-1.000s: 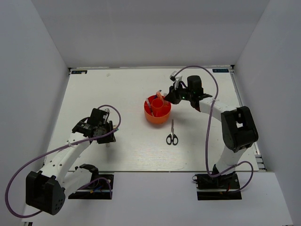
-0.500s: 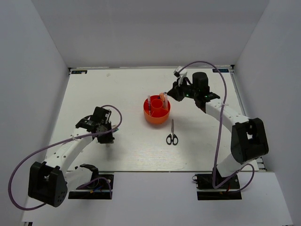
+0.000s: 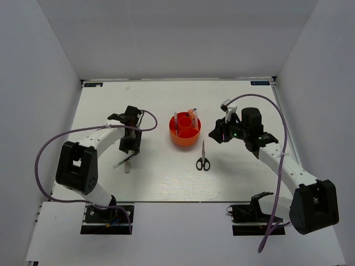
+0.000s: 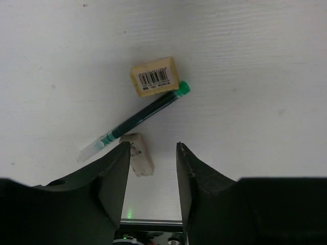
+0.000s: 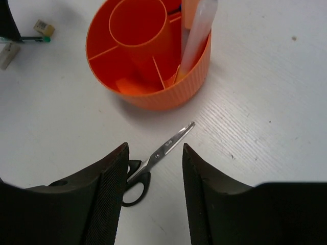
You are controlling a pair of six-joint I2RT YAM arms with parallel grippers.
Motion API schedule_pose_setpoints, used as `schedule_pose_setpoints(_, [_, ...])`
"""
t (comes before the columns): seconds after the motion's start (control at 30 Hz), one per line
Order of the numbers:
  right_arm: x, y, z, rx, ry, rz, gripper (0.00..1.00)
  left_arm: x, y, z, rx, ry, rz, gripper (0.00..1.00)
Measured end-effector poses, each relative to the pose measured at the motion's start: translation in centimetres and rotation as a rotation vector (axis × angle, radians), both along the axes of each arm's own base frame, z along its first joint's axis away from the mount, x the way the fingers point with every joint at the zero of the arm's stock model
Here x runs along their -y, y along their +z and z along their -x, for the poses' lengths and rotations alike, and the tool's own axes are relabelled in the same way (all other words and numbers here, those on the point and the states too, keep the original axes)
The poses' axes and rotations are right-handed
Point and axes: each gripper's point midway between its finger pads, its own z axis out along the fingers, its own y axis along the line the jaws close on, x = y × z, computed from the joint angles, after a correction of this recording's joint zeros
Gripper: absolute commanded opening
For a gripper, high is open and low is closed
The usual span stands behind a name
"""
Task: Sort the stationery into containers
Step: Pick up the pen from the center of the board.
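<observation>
- Stationery lies partly on the white table and partly in the tub; I go through both from here, biggest thing first.
- My left arm reaches over the left half of the table. The left gripper points down at the surface with its fingers spread and nothing between them.
- My right arm is bent in from the right. The right gripper hangs above the table just right of the tub, fingers parted and empty.
- The round red-orange tub stands near the middle of the table, with a central cup and walled compartments around it.
- The black-handled scissors lie flat and closed just in front of the tub, apart from it, blades pointing toward it. In the right wrist view they show in the gap between the fingers.
- The white marker leans in a right-hand compartment, its top past the rim.
- A second slim white stick stands in a left-hand compartment; I cannot tell what it is.
- A dark pen with a green end lies diagonally on the table under the left gripper.
- A tan eraser with a barcode sits by the pen's green end.
- A small white eraser lies beside the pen's clear end, right by one left finger.
</observation>
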Motion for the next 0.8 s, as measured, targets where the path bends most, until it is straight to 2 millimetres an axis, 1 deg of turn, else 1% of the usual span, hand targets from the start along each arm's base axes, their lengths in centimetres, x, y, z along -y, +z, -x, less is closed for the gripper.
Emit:
schedule_pose_setpoints(0.07, [0.5, -0.8, 0.7, -0.022, -0.007, -0.001, 0.5, -0.4, -1.0, 0.1, -0.035, -0.032, -0.04, 0.48])
schedule_pose_setpoints(0.13, [1.0, -0.9, 1.0, -0.033, -0.017, -0.008, 0.5, -0.6, -1.7, 0.2, -0.062, -0.059, -0.065, 0.48])
schedule_pose_setpoints(0.3, [1.6, -0.2, 1.0, -0.046, -0.041, -0.051, 0.5, -0.9, -2.5, 0.3, -0.091, -0.11, -0.092, 0.5])
schedule_pose_setpoints(0.67, [2.7, 1.0, 1.3, -0.079, -0.082, -0.14, 0.5, -1.0, -4.5, -1.0, -0.091, -0.161, -0.119, 0.51])
schedule_pose_setpoints(0.73, [3.0, 1.1, 1.2, -0.084, -0.091, -0.152, 0.5, -1.1, -4.5, -1.1, -0.087, -0.162, -0.118, 0.46])
schedule_pose_setpoints(0.8, [3.2, 1.2, 1.1, -0.087, -0.097, -0.161, 0.5, -1.0, -4.5, -1.3, -0.084, -0.163, -0.112, 0.38])
